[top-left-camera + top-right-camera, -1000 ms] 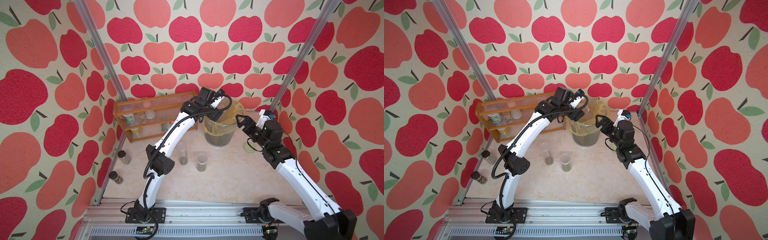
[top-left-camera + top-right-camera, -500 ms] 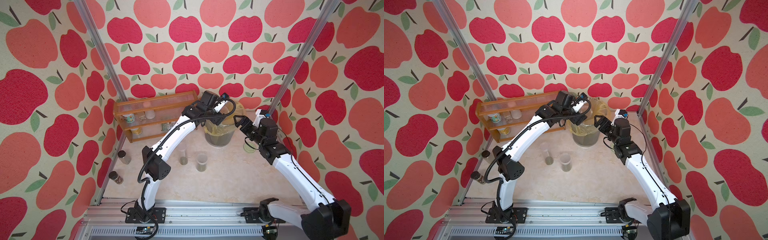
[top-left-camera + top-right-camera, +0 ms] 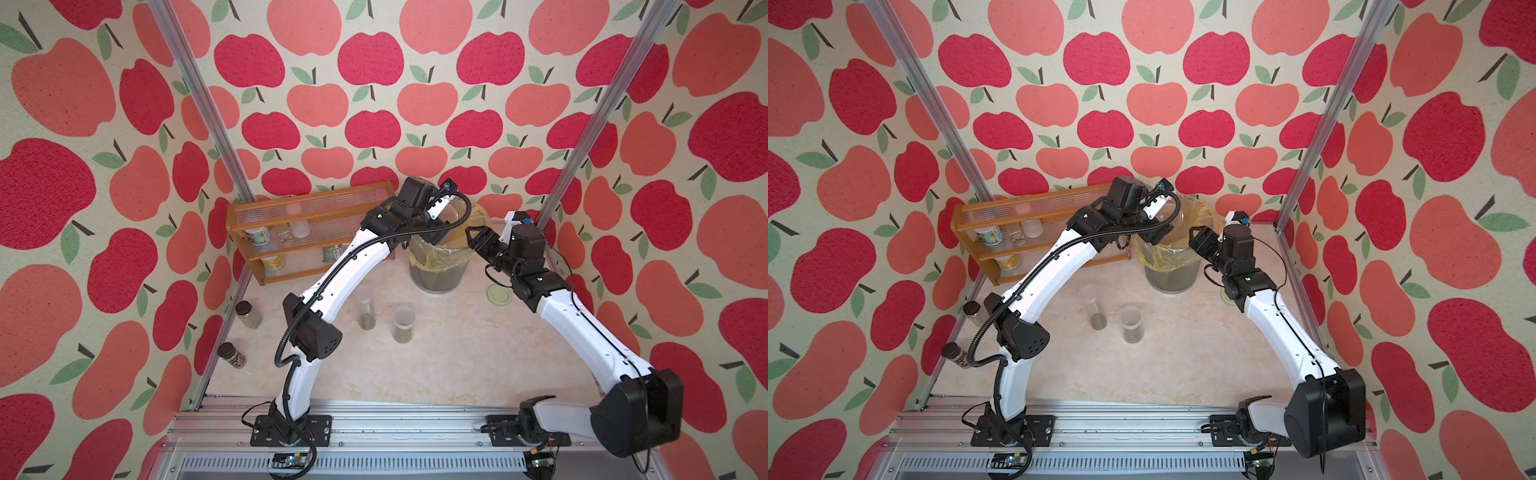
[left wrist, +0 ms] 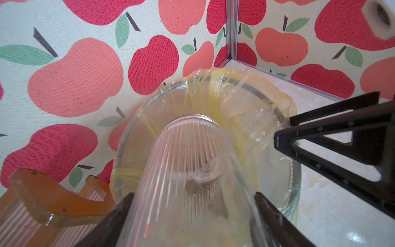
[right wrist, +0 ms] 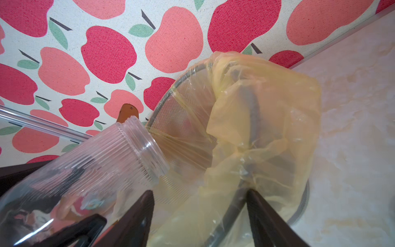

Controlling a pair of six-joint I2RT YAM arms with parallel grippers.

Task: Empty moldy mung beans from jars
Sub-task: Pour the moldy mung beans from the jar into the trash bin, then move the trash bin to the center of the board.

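My left gripper [image 4: 193, 194] is shut on a wide clear ribbed jar [image 4: 188, 171], lidless and tilted mouth-first over the mesh bin [image 3: 436, 274] lined with a yellow bag. I see no mung beans inside that jar [image 5: 96, 171]. My right gripper [image 5: 198, 192] stands open astride the bin's near rim [image 5: 171, 92], with bag film between its fingers and one finger against the wire. A tall narrow jar [image 3: 366, 309] and a shorter jar [image 3: 404, 324] stand on the table, each with mung beans [image 3: 402, 334] at the bottom. A pale green lid [image 3: 498, 296] lies by my right arm.
A wooden rack [image 3: 307, 232] with cans and a small bottle stands against the back wall, left of the bin. Two small dark-lidded jars [image 3: 248, 314] [image 3: 231, 355] sit along the left wall. Metal frame posts rise at both back corners.
My left arm held the jar nearly still over the bin. My right gripper moved in to the bin's rim and its jaws narrowed.
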